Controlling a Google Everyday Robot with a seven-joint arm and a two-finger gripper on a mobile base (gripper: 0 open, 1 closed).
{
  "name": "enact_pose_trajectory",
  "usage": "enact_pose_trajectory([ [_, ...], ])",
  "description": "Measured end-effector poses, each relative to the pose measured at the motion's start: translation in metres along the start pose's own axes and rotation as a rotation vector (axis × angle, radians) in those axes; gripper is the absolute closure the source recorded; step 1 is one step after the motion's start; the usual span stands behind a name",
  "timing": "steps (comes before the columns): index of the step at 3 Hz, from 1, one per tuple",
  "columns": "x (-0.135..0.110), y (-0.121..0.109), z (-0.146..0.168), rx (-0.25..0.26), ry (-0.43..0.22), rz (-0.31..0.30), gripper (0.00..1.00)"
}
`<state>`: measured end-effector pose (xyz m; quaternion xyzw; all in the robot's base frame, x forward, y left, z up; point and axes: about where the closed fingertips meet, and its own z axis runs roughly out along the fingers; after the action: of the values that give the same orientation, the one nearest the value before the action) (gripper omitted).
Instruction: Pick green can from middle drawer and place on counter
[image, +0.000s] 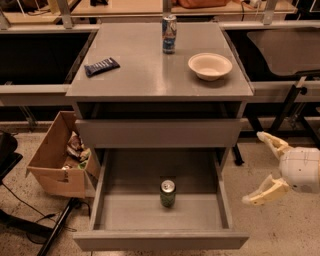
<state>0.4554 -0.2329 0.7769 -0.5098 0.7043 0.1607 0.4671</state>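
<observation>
Grey counter (135, 70); middle drawer (125, 215) open below front edge. Gripper (259, 170), spread and empty, off front-right corner. Approach step: next, reach green can (168, 193).

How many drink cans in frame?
2: small green can upright in open grey middle drawer; blue-and-white can at grey counter's back. Open pincer right of drawer. Cardboard box contents unclear.

The counter (140, 75) is glossy grey. On it are a blue-and-white can (169, 34) with red marking, a cream bowl (210, 66) and a dark blue wrapper (101, 66). Below the counter, the dull-grey middle drawer (130, 212) holds the green can (167, 193), which has a silver lid. A tan cardboard box (50, 165) sits left of the counter. The gripper (260, 169), cream-fingered and white-bodied, hangs to its right.
</observation>
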Motion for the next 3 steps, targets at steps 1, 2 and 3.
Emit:
enact_pose_trajectory([
  [1, 0.015, 0.002, 0.039, -0.026, -0.062, 0.000, 0.00],
  [2, 0.030, 0.011, 0.133, -0.099, -0.195, -0.022, 0.00],
  [3, 0.052, 0.017, 0.212, -0.153, -0.296, -0.021, 0.00],
])
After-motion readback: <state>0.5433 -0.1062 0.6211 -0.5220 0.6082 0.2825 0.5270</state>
